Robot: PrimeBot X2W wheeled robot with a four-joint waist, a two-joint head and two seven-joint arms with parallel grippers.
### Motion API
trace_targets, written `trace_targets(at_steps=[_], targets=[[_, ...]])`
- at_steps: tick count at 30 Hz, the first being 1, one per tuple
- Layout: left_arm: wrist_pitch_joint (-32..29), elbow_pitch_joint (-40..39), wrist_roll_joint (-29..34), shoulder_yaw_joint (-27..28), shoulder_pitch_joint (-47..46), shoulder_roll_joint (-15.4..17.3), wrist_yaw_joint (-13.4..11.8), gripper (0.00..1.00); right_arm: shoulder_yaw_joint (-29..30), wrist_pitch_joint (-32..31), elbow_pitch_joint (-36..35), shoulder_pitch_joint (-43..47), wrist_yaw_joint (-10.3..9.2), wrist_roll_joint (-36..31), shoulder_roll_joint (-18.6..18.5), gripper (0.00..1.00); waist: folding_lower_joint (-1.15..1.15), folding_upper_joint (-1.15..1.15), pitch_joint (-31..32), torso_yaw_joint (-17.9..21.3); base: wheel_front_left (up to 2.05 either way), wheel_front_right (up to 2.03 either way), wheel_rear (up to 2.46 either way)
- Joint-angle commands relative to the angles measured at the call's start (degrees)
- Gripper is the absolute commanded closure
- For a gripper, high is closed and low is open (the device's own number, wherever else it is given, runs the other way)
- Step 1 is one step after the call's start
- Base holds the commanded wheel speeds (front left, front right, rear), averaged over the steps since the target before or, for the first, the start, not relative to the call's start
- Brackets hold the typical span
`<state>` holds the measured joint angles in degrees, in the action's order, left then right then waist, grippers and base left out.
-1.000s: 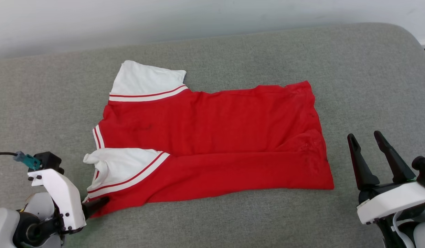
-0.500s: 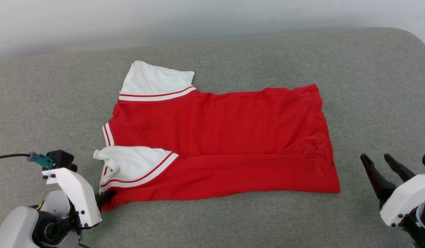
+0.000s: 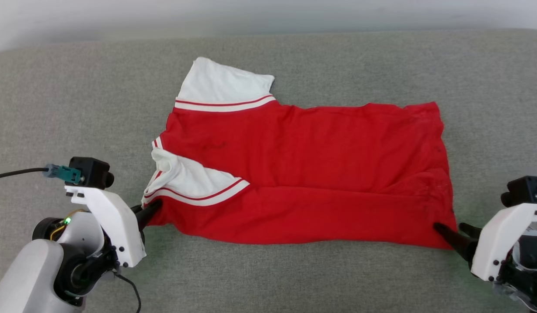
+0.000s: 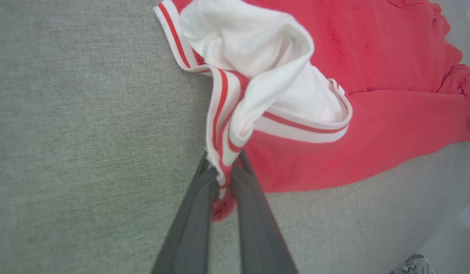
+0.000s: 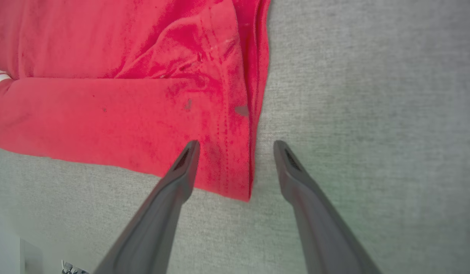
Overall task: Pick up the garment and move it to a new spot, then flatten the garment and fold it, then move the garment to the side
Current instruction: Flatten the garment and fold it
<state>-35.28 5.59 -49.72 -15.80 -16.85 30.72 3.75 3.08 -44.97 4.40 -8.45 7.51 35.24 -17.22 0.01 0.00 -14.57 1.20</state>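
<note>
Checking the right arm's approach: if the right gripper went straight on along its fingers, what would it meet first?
The garment: the open right gripper straddles its near corner hem, so red fabric would enter between the fingers first, though its height above the cushion is unclear.

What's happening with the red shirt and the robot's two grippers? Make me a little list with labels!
garment: red with white sleeves, spread on the grey cushion
left gripper: shut on the garment's corner beside the near sleeve
right gripper: open, straddling the side edge at the garment's other near corner
lifted: not yet
</note>
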Motion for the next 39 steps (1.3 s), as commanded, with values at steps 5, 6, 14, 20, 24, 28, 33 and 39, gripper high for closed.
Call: trace_targets(at_steps=[5,6,14,20,24,28,33,39], targets=[[0.3,-2.0,0.6,-0.3,-0.9,-0.3,-0.8,1.00,-2.8,-1.6,5.4,-3.0,-0.03,0.6,1.5,0.00,-0.01,0.00,-2.4,-1.5,0.00,0.00,0.00],[0.3,-2.2,0.7,-0.3,-0.6,-0.2,-1.1,1.00,-3.6,-1.7,6.4,-3.1,-0.03,0.8,1.8,0.00,-0.01,0.00,-2.5,-1.6,0.00,0.00,0.00],[0.6,-2.8,0.2,-0.1,2.1,0.1,-2.1,1.00,-7.4,-0.1,8.9,-4.4,0.04,3.3,0.8,1.00,-0.01,0.00,-1.2,-1.4,0.00,0.00,0.00],[1.6,-3.2,0.3,0.3,4.1,0.1,-2.7,1.00,-8.8,2.6,6.9,-5.8,0.00,3.8,-1.8,1.00,-0.01,0.00,2.1,-1.1,0.00,0.00,0.00],[2.5,-4.0,0.4,0.4,6.0,0.1,-3.1,1.00,-10.0,3.6,5.6,-4.8,-0.03,3.6,-3.0,1.00,-0.01,0.00,5.5,-1.1,0.00,0.00,0.00],[3.3,-4.8,0.0,0.9,8.6,0.2,-3.7,1.00,-10.6,3.9,4.6,-3.3,-0.03,3.3,-3.8,1.00,-0.01,0.00,9.3,-1.3,0.00,0.00,0.00],[3.0,-6.7,-1.1,1.6,14.6,0.9,-5.6,1.00,-10.1,1.8,2.9,0.7,-0.03,2.8,-3.8,1.00,-0.01,0.00,14.4,-1.4,0.00,0.00,0.00],[1.9,-8.1,-3.2,2.1,21.3,0.7,-7.9,1.00,-8.0,-0.5,2.0,6.7,-0.03,2.2,-2.5,1.00,-0.01,0.00,15.9,-1.4,0.00,0.00,0.00]])
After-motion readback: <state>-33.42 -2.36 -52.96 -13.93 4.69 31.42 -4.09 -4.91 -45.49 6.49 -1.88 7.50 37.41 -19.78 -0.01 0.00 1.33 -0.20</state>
